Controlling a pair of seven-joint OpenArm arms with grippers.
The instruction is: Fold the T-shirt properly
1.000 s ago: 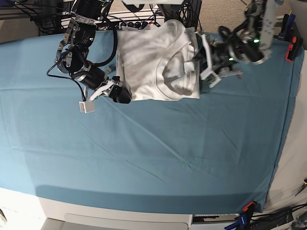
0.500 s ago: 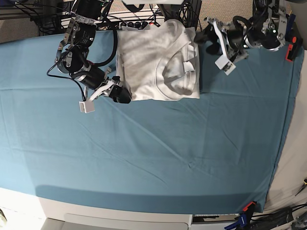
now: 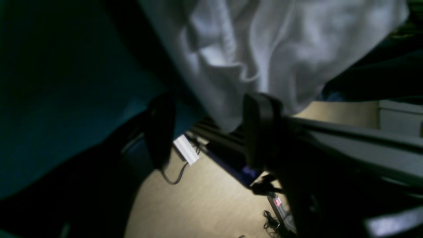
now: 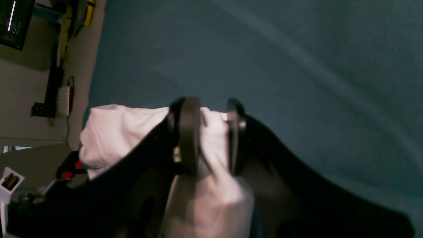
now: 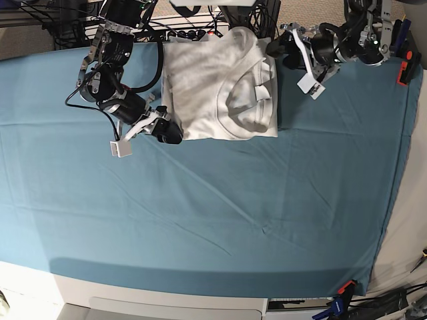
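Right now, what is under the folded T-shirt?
The T-shirt lies on the teal cloth, which shows in front of it and beside it. Whatever sits beneath its folded layers is covered and cannot be seen.

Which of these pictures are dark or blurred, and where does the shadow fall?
Left wrist view: dim and soft, the T-shirt blurred, gripper fingers only black shapes. Right wrist view: dark foreground, the right gripper out of focus. Base view: evenly lit and sharp; a darker shadow band crosses the teal cloth near the front edge.
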